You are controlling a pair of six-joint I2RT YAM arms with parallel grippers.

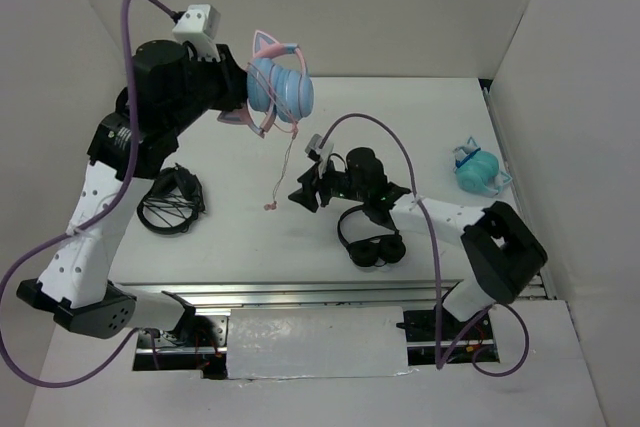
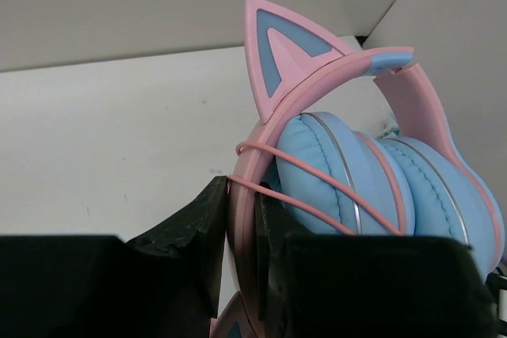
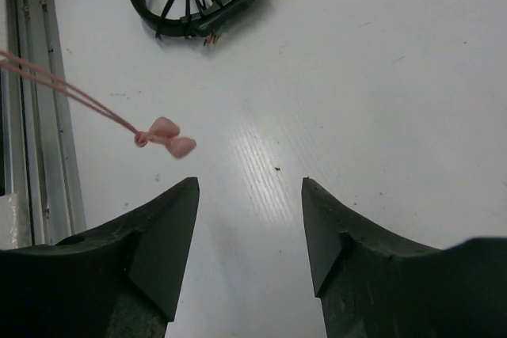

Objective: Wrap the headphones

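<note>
Headphones point(image 1: 280, 89) aloft in left gripper point(image 2: 240, 219) (right gripper point(image 3: 249, 187) agape).

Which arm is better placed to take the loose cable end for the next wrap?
Right. The right hand is open, with the dangling cable end close by; the left hand is shut on the headphones, holding them up.
</note>
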